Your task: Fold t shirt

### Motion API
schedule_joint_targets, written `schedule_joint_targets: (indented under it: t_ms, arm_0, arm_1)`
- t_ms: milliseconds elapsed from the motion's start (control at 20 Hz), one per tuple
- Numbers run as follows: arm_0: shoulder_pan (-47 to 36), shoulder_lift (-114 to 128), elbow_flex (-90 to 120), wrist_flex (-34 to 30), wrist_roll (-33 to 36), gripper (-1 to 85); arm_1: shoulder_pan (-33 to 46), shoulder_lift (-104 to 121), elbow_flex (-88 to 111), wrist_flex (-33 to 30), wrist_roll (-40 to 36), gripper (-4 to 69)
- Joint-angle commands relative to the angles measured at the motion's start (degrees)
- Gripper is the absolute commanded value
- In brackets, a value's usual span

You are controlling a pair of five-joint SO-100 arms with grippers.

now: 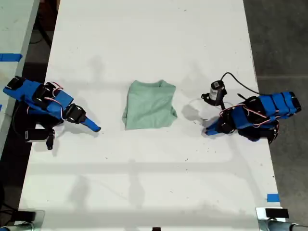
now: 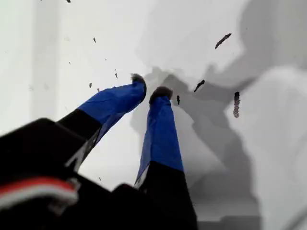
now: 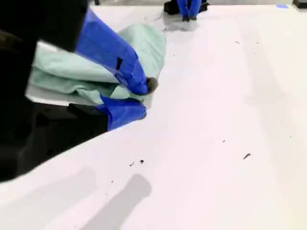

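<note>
Item: t shirt [image 1: 150, 105], pale mint green, lying at the middle of the white table [image 1: 144, 38], already reduced to a compact, roughly square packet of several layers, its edges slightly uneven and one side bulging a little toward the exterior view's right. Condition: free of both tools, nothing touching it. Attendant tools: my second gripper [image 3: 143, 99], jaws parted a modest way with nothing between them, low over the table with the shirt's near edge [image 3: 72, 72] just beyond its tips; my first gripper [image 2: 149, 90], tips narrowly apart and holding nothing, poised over bare table with no cloth in its sight. Setting: the exterior view shows one blue arm [image 1: 48, 103] at its left and another blue arm [image 1: 255, 115] at its right, each near the shirt but apart from it; the wrist views do not settle which is which. Handling note, as judgement: folding looks close to complete, so any remaining step is probably one more fold or a tidy. To do it well, take a corner through all layers at once, lift only slightly, carry it straight across to meet the opposite edge, and release once the cloth lies flat, so the stack does not slide or spring apart.
</note>
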Motion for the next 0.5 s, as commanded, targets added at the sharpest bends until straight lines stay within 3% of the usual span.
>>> schedule_joint_targets:
  t_ms: [0, 450]
  arm_0:
    - [-0.53, 0.79, 2.46, -0.62, 23.38, 4.1]
    - [-0.88, 0.79, 2.46, -0.62, 23.38, 4.0]
  arm_1:
    - [-0.18, 0.62, 2.81, -1.85, -1.14, 5.2]
    - [-0.18, 0.62, 2.81, -1.85, -1.14, 5.1]
